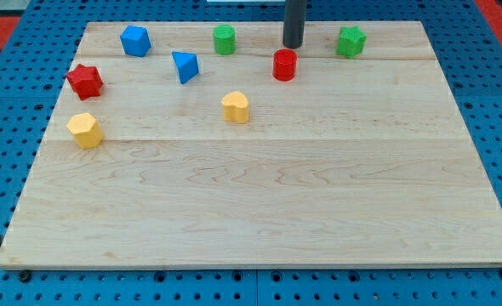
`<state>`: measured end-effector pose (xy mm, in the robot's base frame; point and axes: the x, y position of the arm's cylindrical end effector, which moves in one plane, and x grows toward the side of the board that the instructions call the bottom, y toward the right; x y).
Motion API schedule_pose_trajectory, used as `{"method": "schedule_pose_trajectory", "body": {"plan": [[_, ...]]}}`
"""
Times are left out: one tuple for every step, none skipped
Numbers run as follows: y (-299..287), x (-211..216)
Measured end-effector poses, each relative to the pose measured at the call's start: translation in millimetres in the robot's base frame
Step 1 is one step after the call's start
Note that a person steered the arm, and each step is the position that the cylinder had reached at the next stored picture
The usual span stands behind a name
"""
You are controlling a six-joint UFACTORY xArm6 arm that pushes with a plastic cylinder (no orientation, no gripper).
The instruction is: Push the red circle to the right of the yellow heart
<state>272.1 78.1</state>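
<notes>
The red circle stands near the view's top, right of centre. The yellow heart lies below and to the left of it, about a block's width apart. My tip is just above the red circle, slightly to its right, very close to it; contact cannot be told.
A wooden board lies on a blue pegboard. A green cylinder and a green star sit at the top. A blue triangle, a blue block, a red star and a yellow hexagon are on the left.
</notes>
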Motion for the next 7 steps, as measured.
{"method": "schedule_pose_trajectory", "body": {"plan": [[23,67],[42,78],[18,5],[-77,-29],[-130,42],[-115,104],[-130,61]]}}
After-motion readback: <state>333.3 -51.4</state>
